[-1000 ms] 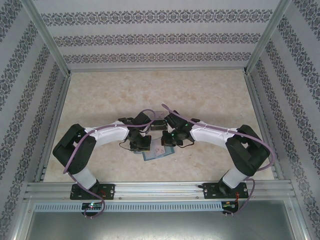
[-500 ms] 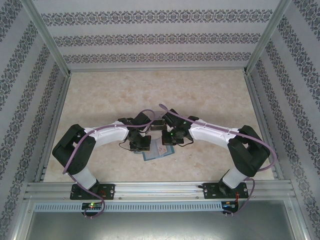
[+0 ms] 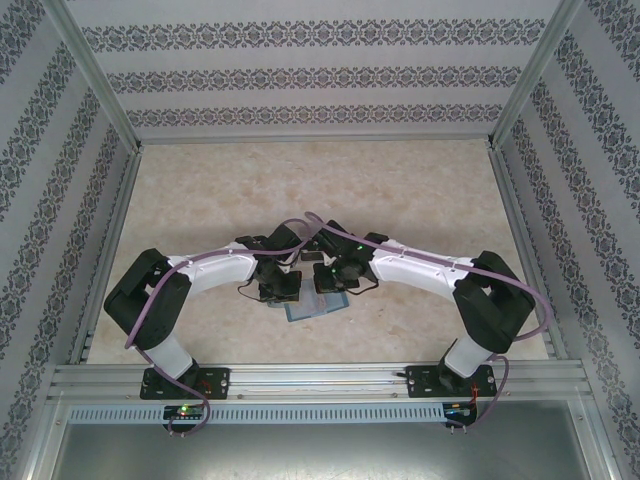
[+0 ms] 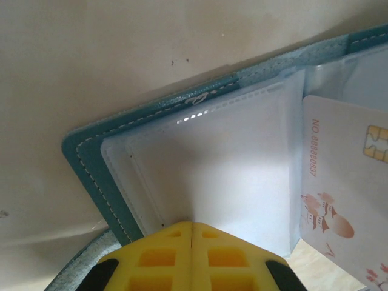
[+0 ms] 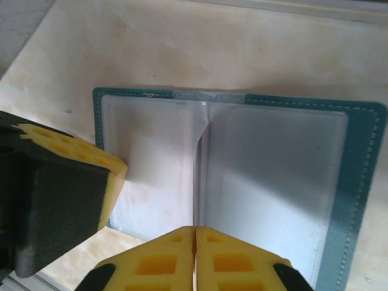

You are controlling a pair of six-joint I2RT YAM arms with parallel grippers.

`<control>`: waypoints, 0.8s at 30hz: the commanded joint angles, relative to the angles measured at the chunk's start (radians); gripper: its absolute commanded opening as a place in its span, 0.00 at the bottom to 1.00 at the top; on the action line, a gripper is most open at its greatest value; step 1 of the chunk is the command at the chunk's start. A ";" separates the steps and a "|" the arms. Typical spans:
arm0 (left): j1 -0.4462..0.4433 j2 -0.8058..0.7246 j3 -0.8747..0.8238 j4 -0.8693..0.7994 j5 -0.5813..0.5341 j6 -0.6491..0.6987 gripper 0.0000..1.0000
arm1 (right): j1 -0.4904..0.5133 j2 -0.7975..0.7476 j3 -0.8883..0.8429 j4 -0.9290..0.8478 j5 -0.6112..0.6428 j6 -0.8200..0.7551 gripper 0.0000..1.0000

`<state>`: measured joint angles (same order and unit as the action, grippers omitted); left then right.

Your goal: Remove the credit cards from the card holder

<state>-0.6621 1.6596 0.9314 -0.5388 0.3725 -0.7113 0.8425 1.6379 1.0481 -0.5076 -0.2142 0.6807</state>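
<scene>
The teal-blue card holder (image 3: 312,310) lies open on the table between my two grippers. In the left wrist view its stitched border (image 4: 91,176) frames clear plastic sleeves (image 4: 230,163). My left gripper (image 4: 192,223) is shut, its tips pressing on those sleeves. A white credit card (image 4: 345,182) with a chip and a printed number sticks out of a sleeve on the right. In the right wrist view my right gripper (image 5: 195,228) is slightly open at the holder's near edge, on a thin upright leaf seen edge-on (image 5: 197,176), apparently that card. The left gripper's fingertip (image 5: 112,176) rests on the left panel.
The beige marbled tabletop (image 3: 320,190) stretches behind the arms. Metal rails (image 3: 300,380) run along the near edge, and patterned walls enclose the other three sides. The two wrists sit close together over the holder (image 5: 364,182).
The right arm's wrist has shifted left, closer to the left gripper. The left arm and the card holder have stayed put.
</scene>
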 commanded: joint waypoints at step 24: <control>-0.013 -0.049 -0.001 -0.040 -0.029 0.010 0.00 | 0.022 -0.022 0.004 -0.069 0.084 0.042 0.01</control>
<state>-0.6621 1.6444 0.9268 -0.5419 0.3618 -0.7113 0.8604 1.6413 1.0485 -0.5259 -0.1802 0.7155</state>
